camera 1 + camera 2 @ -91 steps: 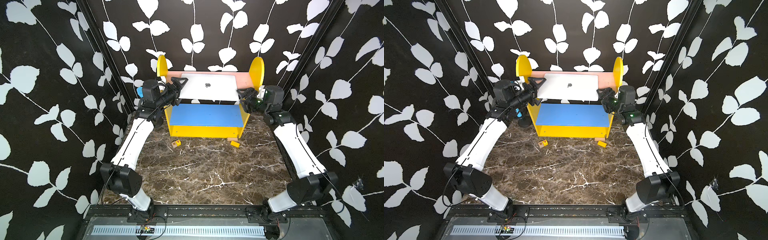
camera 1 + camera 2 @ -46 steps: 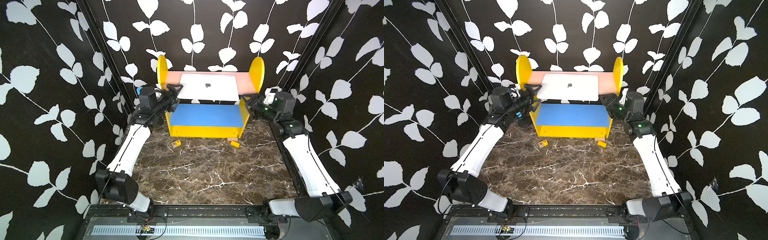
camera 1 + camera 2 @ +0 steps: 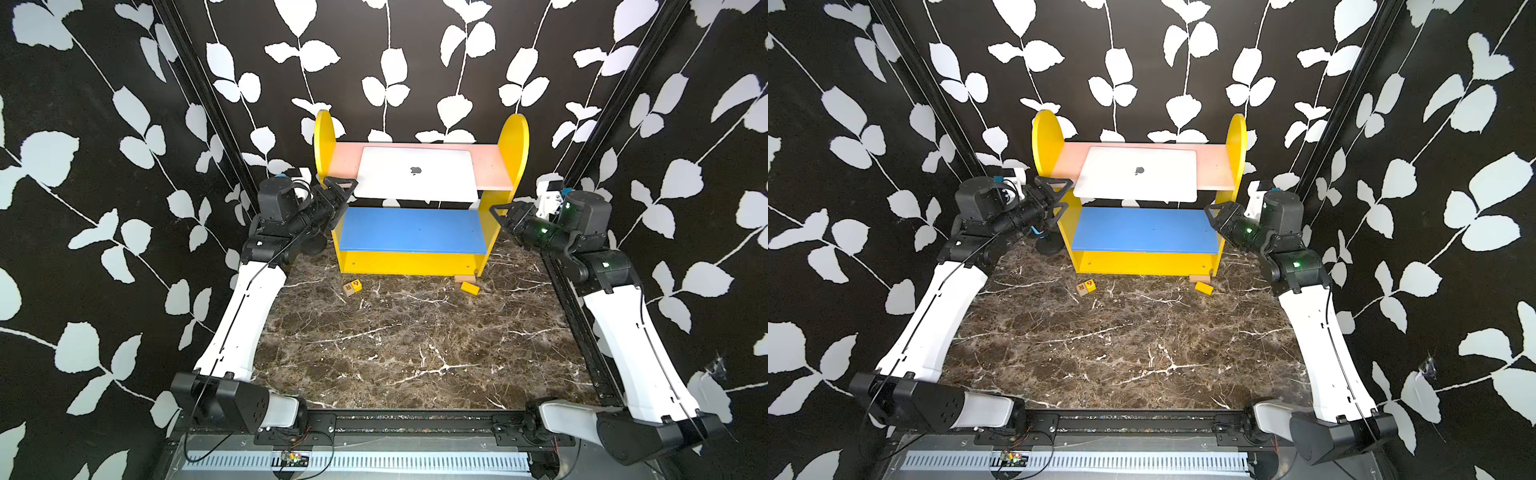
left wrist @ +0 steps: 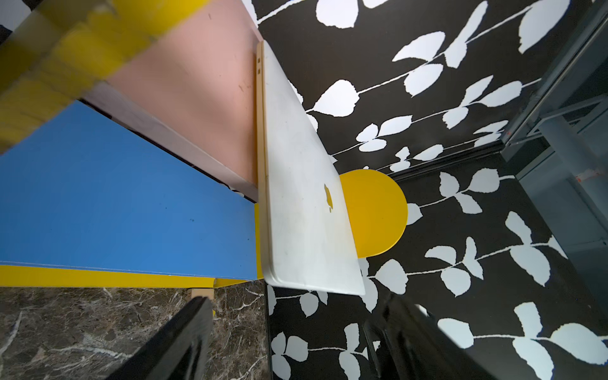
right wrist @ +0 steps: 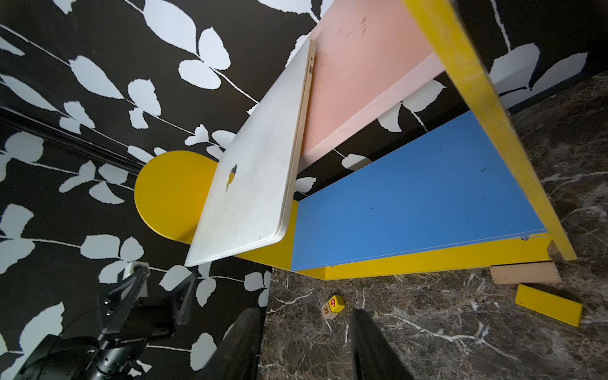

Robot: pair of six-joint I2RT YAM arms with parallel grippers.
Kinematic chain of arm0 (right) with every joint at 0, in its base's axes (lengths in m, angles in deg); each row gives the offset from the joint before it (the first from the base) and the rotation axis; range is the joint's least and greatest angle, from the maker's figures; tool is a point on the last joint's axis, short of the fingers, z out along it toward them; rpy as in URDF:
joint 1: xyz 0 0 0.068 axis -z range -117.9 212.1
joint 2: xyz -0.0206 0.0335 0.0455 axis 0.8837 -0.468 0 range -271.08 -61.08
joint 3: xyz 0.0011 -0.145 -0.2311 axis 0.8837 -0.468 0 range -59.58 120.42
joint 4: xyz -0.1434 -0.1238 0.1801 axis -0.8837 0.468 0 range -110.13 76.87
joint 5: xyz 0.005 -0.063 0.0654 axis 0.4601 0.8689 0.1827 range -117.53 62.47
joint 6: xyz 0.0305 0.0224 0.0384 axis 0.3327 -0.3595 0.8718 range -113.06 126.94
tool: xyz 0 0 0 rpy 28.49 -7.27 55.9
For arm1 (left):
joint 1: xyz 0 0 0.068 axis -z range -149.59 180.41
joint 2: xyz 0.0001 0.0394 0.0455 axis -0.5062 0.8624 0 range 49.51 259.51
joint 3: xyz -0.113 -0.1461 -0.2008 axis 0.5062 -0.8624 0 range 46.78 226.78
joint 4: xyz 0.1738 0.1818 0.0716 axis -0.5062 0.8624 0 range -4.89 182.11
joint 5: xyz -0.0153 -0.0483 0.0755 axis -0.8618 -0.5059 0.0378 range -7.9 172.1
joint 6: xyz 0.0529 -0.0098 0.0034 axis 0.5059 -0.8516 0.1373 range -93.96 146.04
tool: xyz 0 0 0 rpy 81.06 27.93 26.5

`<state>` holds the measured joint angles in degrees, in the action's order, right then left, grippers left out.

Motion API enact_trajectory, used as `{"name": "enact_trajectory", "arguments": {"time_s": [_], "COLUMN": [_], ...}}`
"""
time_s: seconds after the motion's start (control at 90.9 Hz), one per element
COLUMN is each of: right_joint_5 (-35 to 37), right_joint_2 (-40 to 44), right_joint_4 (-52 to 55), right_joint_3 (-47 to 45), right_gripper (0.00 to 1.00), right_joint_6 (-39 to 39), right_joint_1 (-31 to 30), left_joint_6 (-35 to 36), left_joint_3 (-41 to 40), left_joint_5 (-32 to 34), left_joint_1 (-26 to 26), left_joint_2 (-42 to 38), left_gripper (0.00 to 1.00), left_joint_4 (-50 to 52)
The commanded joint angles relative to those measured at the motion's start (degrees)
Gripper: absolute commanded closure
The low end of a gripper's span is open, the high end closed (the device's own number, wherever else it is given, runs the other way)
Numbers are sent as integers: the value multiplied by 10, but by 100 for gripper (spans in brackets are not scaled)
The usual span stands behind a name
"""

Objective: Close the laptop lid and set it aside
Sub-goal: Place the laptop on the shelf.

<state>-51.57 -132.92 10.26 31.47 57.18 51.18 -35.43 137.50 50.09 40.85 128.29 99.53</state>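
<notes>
On shelf (image 3: 492,170): laptop (image 3: 415,185) w/ lid (image 3: 386,170) shut.

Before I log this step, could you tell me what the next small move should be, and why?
Probably bring both grippers in to the laptop's front edge, to push it further onto the shelf. The laptop lies shut on the pink shelf, its front edge overhanging, and the left gripper and right gripper stand open, empty and clear of it, so the laptop still needs pushing back.

We see the lid (image 4: 302,214) as smooth, matt silvery metal, faintly smudged. The tabletop (image 3: 415,353) looks like smooth veined marble.
</notes>
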Motion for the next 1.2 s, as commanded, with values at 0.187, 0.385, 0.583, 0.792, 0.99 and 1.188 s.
{"name": "enact_trajectory", "arguments": {"time_s": [0.187, 0.385, 0.583, 0.792, 0.99, 1.188], "right_joint_5": [-31, 8, 27, 50, 73, 89], "right_joint_2": [-11, -50, -116, -185, -256, -334], "right_joint_4": [66, 134, 198, 265, 320, 390], "right_joint_3": [59, 128, 214, 309, 408, 527], "right_gripper": [69, 77, 93, 100, 100, 100], "right_joint_6": [-79, -137, -175, -208, -230, -248], "right_joint_1": [-27, -85, -130, -164, -185, -203], "left_joint_6": [89, 116, 146, 180, 194, 209], "left_joint_3": [31, 32, 48, 97, 136, 176], "left_joint_5": [-74, -97, -100, -84, -75, -69], "left_joint_1": [-2, 2, 26, 63, 83, 97], "left_joint_2": [-25, -25, -6, 34, 70, 107], "left_gripper": [33, 53, 73, 92, 100, 100], "left_joint_4": [77, 96, 117, 157, 175, 200]}}
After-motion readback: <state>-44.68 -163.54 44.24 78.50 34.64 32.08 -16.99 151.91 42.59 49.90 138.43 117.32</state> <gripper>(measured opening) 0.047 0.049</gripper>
